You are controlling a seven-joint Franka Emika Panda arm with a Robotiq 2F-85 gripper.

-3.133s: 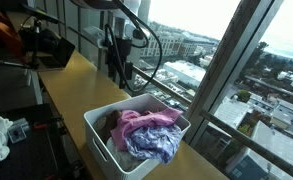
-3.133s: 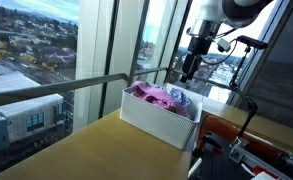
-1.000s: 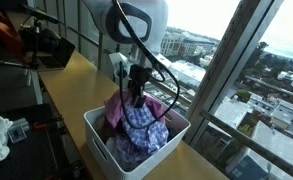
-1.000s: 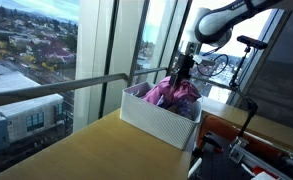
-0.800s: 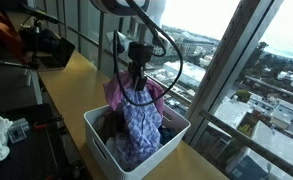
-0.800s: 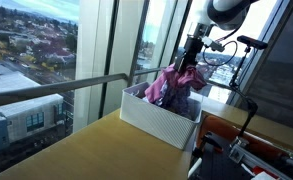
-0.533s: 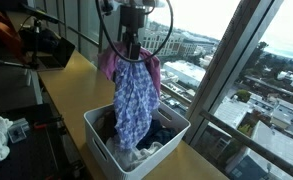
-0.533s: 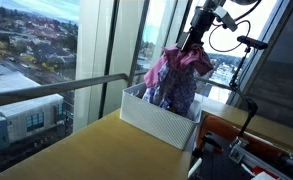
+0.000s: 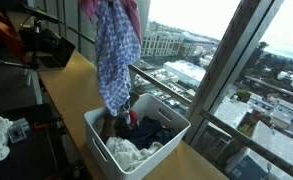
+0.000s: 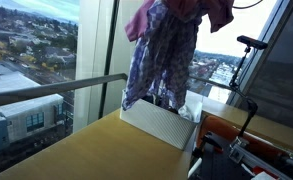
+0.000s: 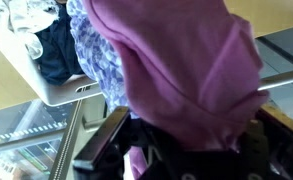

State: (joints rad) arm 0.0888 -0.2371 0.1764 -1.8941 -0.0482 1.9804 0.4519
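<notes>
Lifted higher, the patterned clothes (image 9: 114, 55) dangle over the white bin (image 9: 98, 145), gripped by the tool (image 11: 146, 150).

A high-rise office or lab: tall windows (image 10: 36, 50) over city rooftops (image 9: 181, 72), a wooden bench (image 10: 86, 145), cabled equipment (image 9: 41, 45).

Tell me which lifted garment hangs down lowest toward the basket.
The blue-and-white patterned garment: it drapes long, its hem nearly reaching the white basket, while the pink garment is bunched at the top.

Wooden surface (image 9: 74, 72) ran beside tall windows (image 9: 221, 45) with grey frames; a rail (image 10: 46, 90) crossed the glass. Daylight entered; city buildings (image 9: 171, 45) lay far below.
</notes>
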